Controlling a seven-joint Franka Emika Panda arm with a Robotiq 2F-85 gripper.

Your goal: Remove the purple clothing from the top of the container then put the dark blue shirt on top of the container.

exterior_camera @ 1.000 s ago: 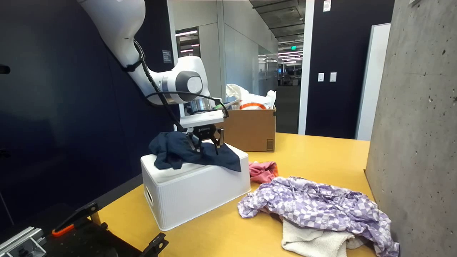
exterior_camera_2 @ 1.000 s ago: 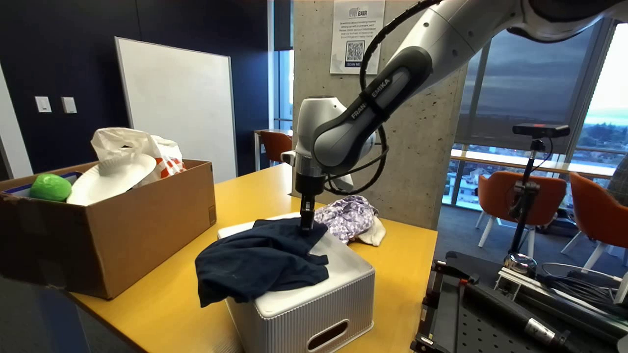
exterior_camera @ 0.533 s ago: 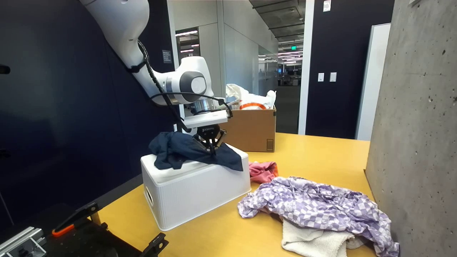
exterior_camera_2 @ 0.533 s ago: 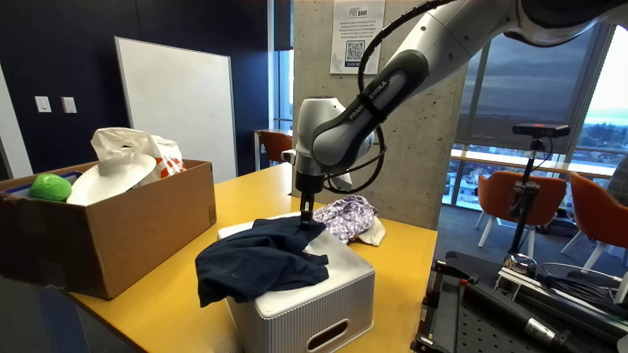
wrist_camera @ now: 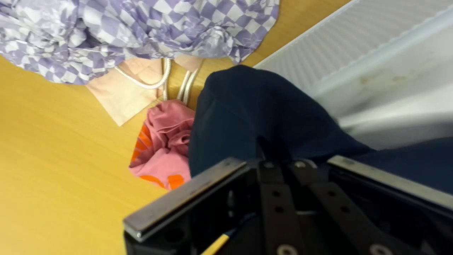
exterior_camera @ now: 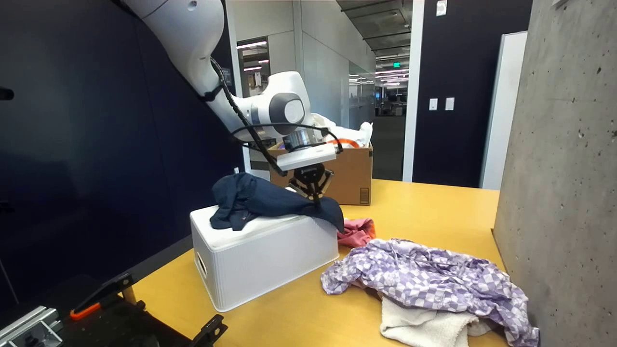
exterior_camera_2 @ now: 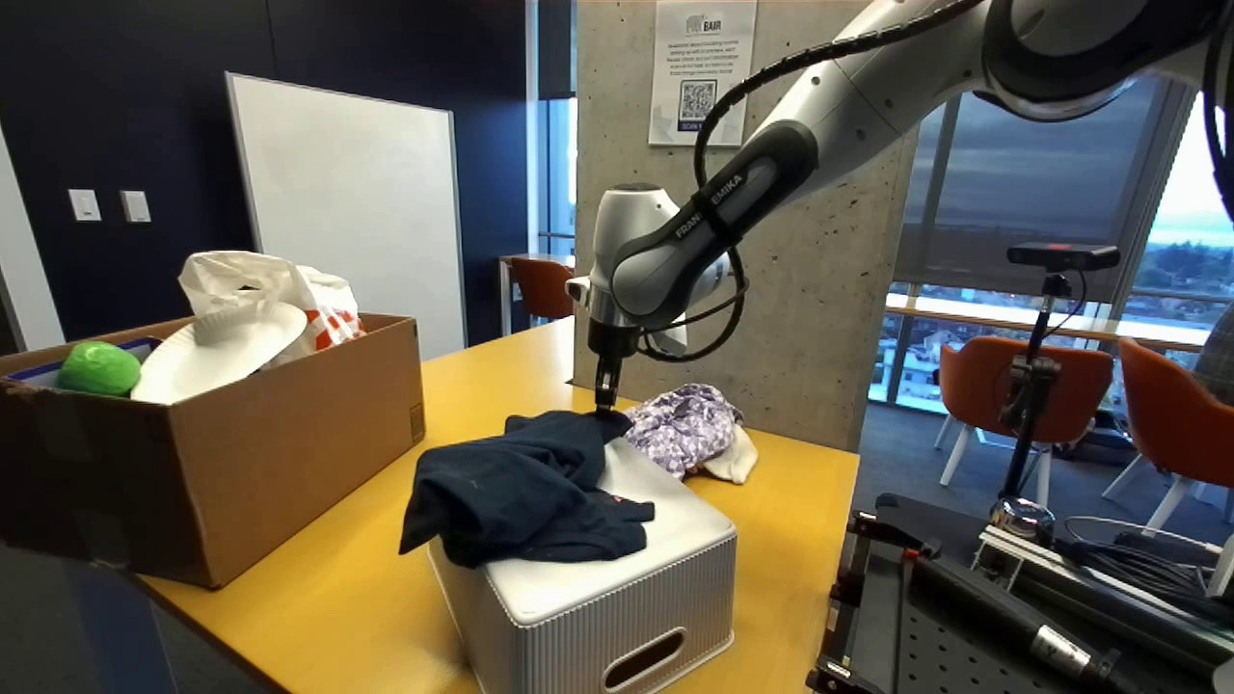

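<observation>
Gripper (exterior_camera: pixel 316 201) clamped on the dark blue shirt (exterior_camera: pixel 272 196), atop the white container (exterior_camera: pixel 270 265).
Its fingers pinch the cloth near one end; the shirt lies bunched across the container's top and hangs past its edge. The purple clothing (exterior_camera: pixel 429 277) rests on the yellow table (exterior_camera: pixel 424 207), partly over a cream cloth (exterior_camera: pixel 419 324), near the container; a pink cloth (exterior_camera: pixel 355 232) lies just beside it.
</observation>
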